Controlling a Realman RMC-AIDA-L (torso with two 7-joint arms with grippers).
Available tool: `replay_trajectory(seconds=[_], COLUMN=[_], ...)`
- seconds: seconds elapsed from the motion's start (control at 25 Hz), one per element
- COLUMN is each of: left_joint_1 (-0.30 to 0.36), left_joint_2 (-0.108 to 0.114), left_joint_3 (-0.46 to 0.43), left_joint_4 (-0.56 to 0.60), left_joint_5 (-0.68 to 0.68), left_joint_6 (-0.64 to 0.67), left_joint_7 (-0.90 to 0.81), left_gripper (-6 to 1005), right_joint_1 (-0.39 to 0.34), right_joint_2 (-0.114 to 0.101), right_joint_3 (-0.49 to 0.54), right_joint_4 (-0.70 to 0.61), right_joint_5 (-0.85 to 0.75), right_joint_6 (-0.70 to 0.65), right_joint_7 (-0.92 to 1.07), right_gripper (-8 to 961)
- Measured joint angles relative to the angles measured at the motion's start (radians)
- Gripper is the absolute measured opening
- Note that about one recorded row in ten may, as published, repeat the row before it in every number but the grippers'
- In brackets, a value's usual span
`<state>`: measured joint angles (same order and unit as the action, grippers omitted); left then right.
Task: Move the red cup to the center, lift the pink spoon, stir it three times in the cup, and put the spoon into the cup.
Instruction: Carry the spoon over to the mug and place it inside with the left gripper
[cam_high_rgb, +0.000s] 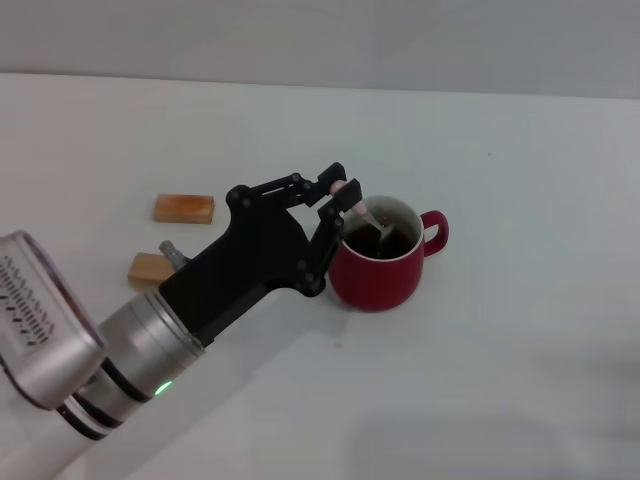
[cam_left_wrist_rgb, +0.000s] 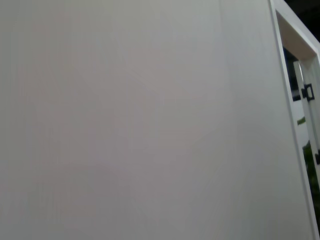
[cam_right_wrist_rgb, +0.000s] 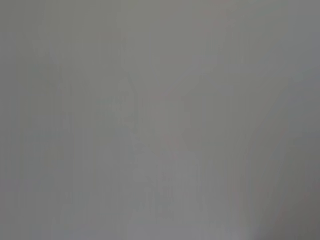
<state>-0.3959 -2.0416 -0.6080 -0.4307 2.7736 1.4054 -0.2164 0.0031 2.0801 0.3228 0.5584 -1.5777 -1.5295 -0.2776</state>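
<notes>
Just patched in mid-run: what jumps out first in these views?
The left gripper stands out, reaching in from the near left and shut on the pink spoon, whose bowl dips into the dark liquid in the red cup at mid-table. Two tan wooden blocks lie on the white table to the cup's left. The right gripper is not in view.

Lab, bare white table (cam_high_rgb: 520, 380), plain wall (cam_high_rgb: 320, 35)
</notes>
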Motion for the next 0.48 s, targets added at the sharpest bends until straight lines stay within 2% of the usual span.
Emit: replay_trajectory(seconds=[0.12,0.48], left_joint_1=[-0.024,-0.058], left_joint_2=[-0.014,-0.017], left_joint_3=[-0.006,-0.010], left_joint_4=[0.040,0.053], left_joint_5=[0.000,-0.004], left_joint_6=[-0.009,-0.061], left_joint_7=[0.003,0.031], left_gripper=[138,138], right_joint_1=[0.000,-0.003], right_joint_2=[0.000,0.000], right_joint_3=[-0.001,-0.004], right_joint_4=[-0.001,-0.002], right_joint_5=[0.000,-0.001], right_joint_6=[0.000,0.000], right_joint_7=[0.000,0.000], right_gripper=[-1,-1])
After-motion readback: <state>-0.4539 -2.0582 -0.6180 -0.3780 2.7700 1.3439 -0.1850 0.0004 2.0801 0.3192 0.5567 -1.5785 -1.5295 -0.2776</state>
